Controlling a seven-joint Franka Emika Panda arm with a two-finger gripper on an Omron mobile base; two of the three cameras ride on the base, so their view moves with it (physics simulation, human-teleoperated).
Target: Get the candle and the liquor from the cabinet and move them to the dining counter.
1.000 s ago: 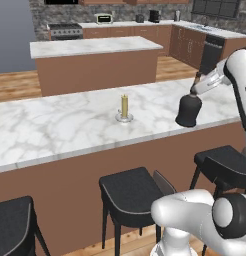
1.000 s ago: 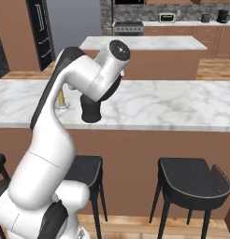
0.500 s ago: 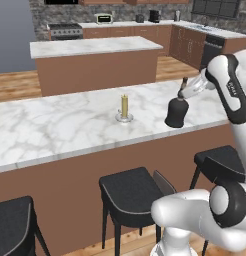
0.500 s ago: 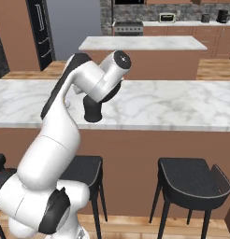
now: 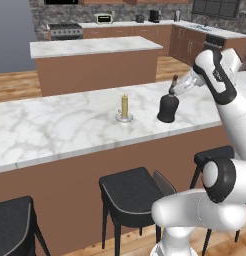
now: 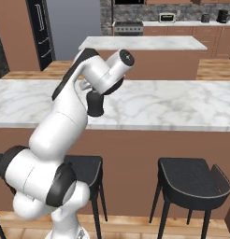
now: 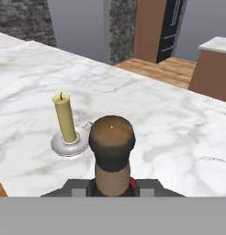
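Observation:
The liquor (image 5: 168,108), a squat black bottle with a dark stopper, stands upright at the surface of the dining counter (image 5: 55,125); I cannot tell whether its base touches the marble. My gripper (image 5: 173,90) is shut on its neck from the right. The candle (image 5: 124,107), pale yellow on a small silvery dish, stands on the counter a short way left of the bottle. In the hand view the liquor's stopper (image 7: 111,137) sits close below the camera, and the candle (image 7: 65,120) is just beyond it to the left. In the right base view my arm covers only the top of the liquor (image 6: 95,104).
Black stools (image 5: 130,192) (image 6: 194,177) line the near side of the dining counter. A shorter marble island (image 5: 95,47) stands behind it. Further back, a worktop carries a toaster oven (image 5: 104,19). Wooden floor lies between the counters.
My arm has carried the liquor leftward along the counter, closer to the candle. The candle has stayed in place.

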